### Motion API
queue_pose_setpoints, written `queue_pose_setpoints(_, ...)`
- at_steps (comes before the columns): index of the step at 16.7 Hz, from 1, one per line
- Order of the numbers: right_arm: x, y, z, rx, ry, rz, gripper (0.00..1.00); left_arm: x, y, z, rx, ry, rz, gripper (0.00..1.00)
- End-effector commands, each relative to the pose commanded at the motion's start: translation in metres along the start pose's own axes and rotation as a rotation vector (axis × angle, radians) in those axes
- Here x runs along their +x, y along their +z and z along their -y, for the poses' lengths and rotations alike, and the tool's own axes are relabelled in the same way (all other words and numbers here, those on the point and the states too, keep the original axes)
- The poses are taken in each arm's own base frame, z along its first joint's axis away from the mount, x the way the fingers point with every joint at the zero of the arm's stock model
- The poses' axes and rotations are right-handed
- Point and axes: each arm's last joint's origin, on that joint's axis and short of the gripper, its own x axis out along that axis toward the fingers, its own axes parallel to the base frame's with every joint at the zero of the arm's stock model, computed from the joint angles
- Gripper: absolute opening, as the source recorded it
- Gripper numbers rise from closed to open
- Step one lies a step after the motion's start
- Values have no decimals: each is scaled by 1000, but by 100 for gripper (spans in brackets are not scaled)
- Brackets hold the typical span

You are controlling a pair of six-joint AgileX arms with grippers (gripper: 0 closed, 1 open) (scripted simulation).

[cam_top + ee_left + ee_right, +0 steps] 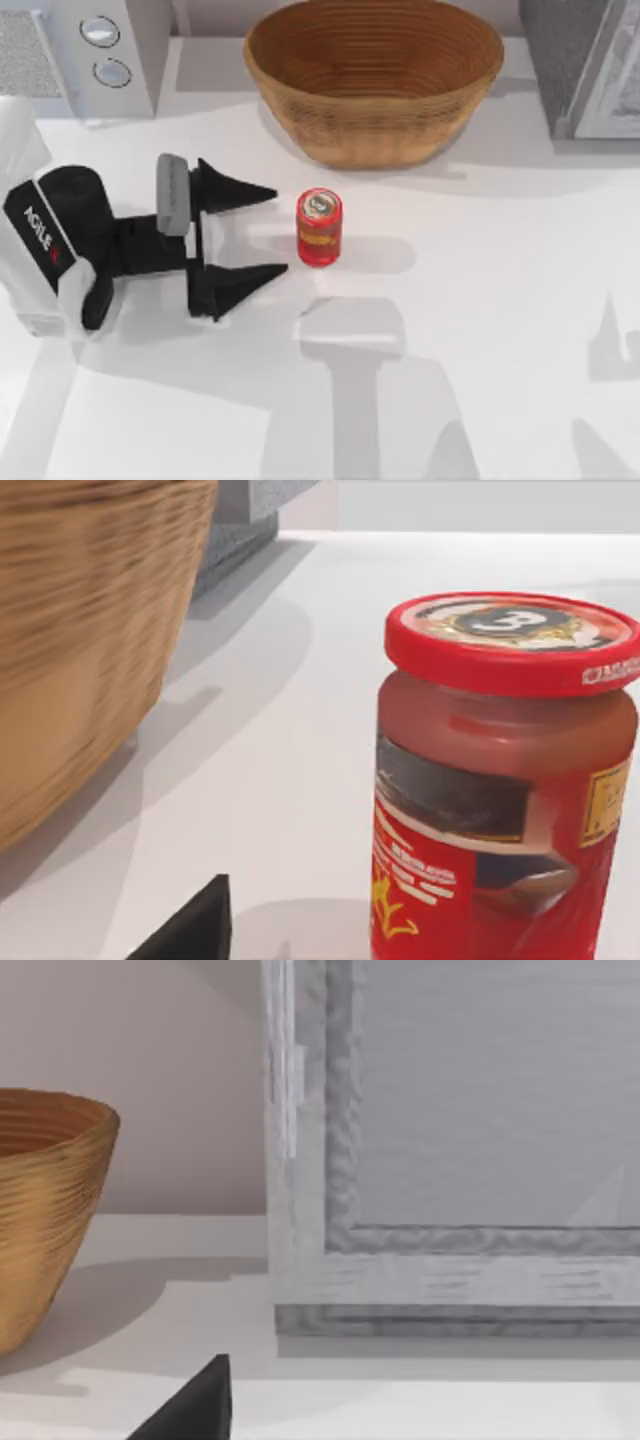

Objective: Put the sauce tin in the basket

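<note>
The sauce tin [319, 227] stands upright on the white table, red with a yellow label band and a printed lid. My left gripper [280, 229] lies level just left of it, open, its two black fingertips a short gap from the tin and reaching toward either side of it. Close up in the left wrist view, the sauce tin [500, 780] stands beside the basket [90, 650]. The basket [370, 130], a large woven tan bowl, sits behind the tin at the table's back. My right arm is parked at the right; its wrist view faces the grey box-like appliance, with the basket [45, 1210] at the left edge.
A white appliance with two dials [90, 55] stands at the back left. A grey box-like appliance [585, 65] stands at the back right, large in the right wrist view [460, 1160]. Bare table stretches in front of the tin and to its right.
</note>
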Motion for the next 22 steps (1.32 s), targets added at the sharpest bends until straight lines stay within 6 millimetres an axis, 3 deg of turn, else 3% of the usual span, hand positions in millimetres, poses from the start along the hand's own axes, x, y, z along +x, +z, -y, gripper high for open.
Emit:
queue_pose_setpoints(3,0,0,0,0,0,0,100,4,0,0,-1,3,0,100)
queue_pose_setpoints(10,0,0,0,0,0,0,100,64,0,0,-1,-1,-1,100)
queue_pose_setpoints(15,0,0,0,0,0,0,100,70,0,0,0,0,0,100)
queue_pose_setpoints(22,0,0,0,0,0,0,100,70,0,0,0,0,0,47)
